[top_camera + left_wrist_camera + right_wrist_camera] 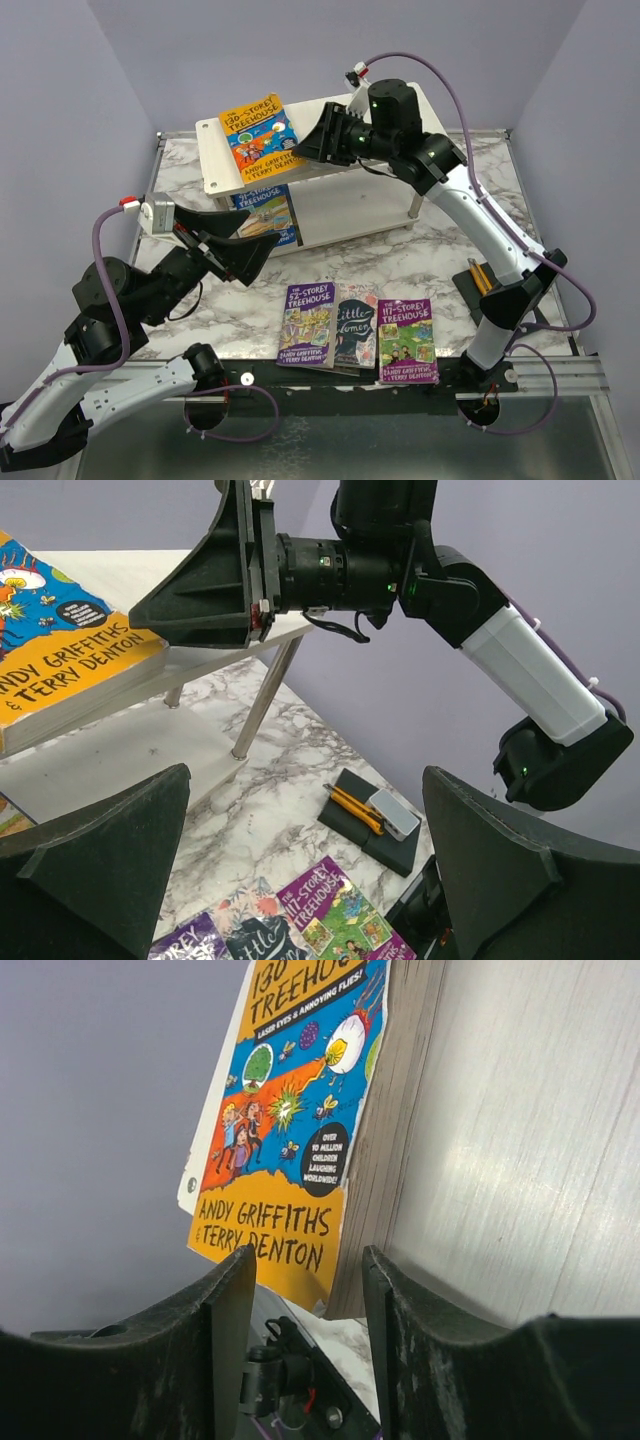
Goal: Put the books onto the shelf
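On a white-and-grey marbled worktop [420, 250], boxed in by plain lavender walls [300, 50], one pale wooden shelf [212, 160] stands at 12 o'clock. Five books show. One orange Treehouse book [258, 135] lies flat on the shelf's top board, toward its 9 o'clock end. One blue book [268, 215] sits on the lower tier beneath it. Three more lie in a row at 6 o'clock on the worktop: a purple Treehouse book [306, 325], then Little Women [355, 325] partly overlapped beside it, then a second purple Treehouse book [405, 340]. At about 4 o'clock rests a black pad [480, 280] carrying a yellow cutter [352, 808]. Two arms are in view. The right claw [303, 148] reaches over the top board from 3 o'clock, jaws partly apart with nothing between them, tips just beside the orange book's edge; whether they touch it cannot be told. The left claw [262, 240] hangs in front of the lower tier, spread wide and holding nothing.
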Robot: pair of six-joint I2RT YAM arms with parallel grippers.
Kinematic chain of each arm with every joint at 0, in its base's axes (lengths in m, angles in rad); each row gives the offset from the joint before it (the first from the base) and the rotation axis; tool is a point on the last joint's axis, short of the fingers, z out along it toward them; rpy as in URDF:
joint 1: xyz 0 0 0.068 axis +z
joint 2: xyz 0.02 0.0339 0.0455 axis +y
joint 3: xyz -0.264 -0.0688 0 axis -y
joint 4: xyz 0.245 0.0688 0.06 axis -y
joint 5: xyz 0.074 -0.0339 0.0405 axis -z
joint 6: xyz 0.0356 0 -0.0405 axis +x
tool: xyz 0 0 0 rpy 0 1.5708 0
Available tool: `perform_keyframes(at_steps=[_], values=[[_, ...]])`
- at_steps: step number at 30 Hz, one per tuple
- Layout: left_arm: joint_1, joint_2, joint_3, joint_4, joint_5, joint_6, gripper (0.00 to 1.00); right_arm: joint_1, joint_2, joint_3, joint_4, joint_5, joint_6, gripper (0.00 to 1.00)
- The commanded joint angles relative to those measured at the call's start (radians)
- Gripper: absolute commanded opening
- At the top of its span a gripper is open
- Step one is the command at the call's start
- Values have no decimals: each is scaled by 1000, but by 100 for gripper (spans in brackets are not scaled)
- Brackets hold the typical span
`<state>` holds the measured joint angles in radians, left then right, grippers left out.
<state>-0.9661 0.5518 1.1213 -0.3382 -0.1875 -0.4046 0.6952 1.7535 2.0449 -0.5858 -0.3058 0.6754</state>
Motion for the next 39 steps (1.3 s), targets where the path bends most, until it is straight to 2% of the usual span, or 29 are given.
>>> perform_keyframes(at_steps=[1, 12, 18, 39], values=[[1, -10, -5, 12, -15, 3, 99, 17, -14, -18, -38, 65, -38, 49], [1, -14, -11, 12, -18, -2, 99, 47, -35, -71, -9, 85, -37, 40], [1, -11, -11, 11, -18, -4, 99, 55, -35, -75, -3, 87, -35, 31], [1, -13, -12, 11, -21, -10, 99, 66, -22, -66, 7, 125, -25, 30]])
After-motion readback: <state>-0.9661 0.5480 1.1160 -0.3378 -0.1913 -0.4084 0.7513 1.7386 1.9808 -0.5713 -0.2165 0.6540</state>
